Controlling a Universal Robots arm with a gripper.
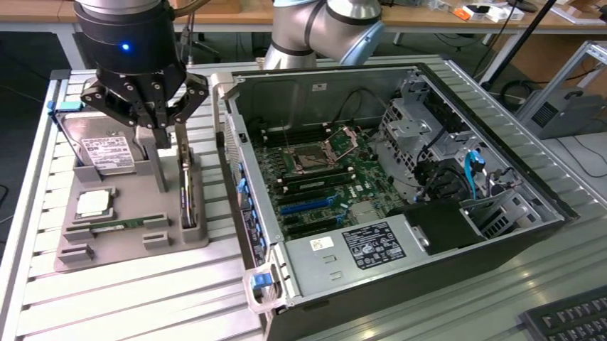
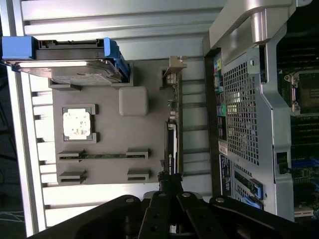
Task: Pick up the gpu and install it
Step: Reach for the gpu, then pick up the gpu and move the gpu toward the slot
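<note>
Green board edge and black cooler mark the gpu (image 1: 190,192) (image 2: 172,117), which stands on its long edge in a slot of the grey tray (image 1: 128,245) (image 2: 107,132). It is on the side of the tray nearest the case (image 1: 328,256) (image 2: 239,99), with its metal bracket at the end toward the drive (image 1: 104,149) (image 2: 75,69).

The gripper (image 1: 163,138) (image 2: 169,183) is over the card. Its fingers are drawn in narrow, and in the wrist view they meet above the card. This is not yet a pinch on the gpu: the fingers are shut on nothing.

The card looks seated in its slot, so the pick-up is the step in hand: grasp and lift not yet done.

Freeing it calls for a straight pull upward, since the slot walls hold the lower edge and a sideways tug could jam or tilt the thin board. The case wall stands just beside the tray, which leaves little room on that side. The blue slots (image 1: 308,206) lie inside the open case, on the exterior view's right.
</note>
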